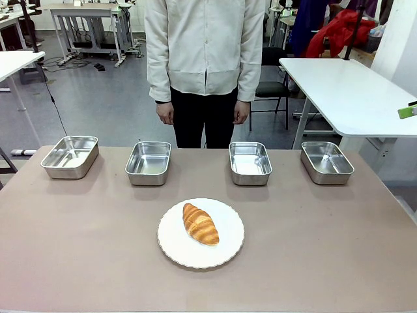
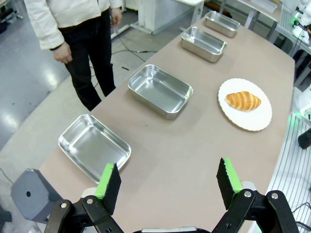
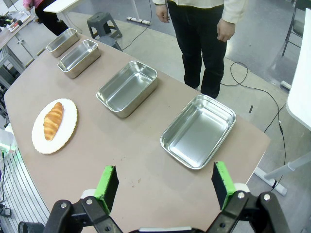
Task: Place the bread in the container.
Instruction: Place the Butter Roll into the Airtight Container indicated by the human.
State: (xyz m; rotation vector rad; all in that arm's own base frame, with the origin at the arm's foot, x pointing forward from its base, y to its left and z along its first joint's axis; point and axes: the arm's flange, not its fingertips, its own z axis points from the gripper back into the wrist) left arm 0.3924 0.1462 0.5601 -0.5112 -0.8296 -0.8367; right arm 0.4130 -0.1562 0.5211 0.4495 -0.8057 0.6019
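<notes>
The bread (image 1: pixel 201 223) is a golden-brown croissant-shaped roll lying on a round white plate (image 1: pixel 174 251) at the table's middle. Several identical steel pans stand in a row along the far edge: (image 1: pixel 70 156), (image 1: pixel 148 162), (image 1: pixel 250 162), (image 1: pixel 326 162). All look empty, and nothing marks which one is the container. My left gripper (image 2: pixel 168 179) hangs open high over the table's left end, off to the side of the nearest pan (image 2: pixel 95 145), with the bread (image 2: pixel 243 101) farther off. Over the right end my right gripper (image 3: pixel 164 185) is open too, near a pan (image 3: pixel 198 131); the bread (image 3: pixel 52 120) lies well beyond it.
A person in a light jacket (image 1: pixel 205 45) stands behind the far edge with both hands down at the sides. The brown table (image 1: pixel 313 248) is bare around the plate. A white table (image 1: pixel 352 91) stands at the back right.
</notes>
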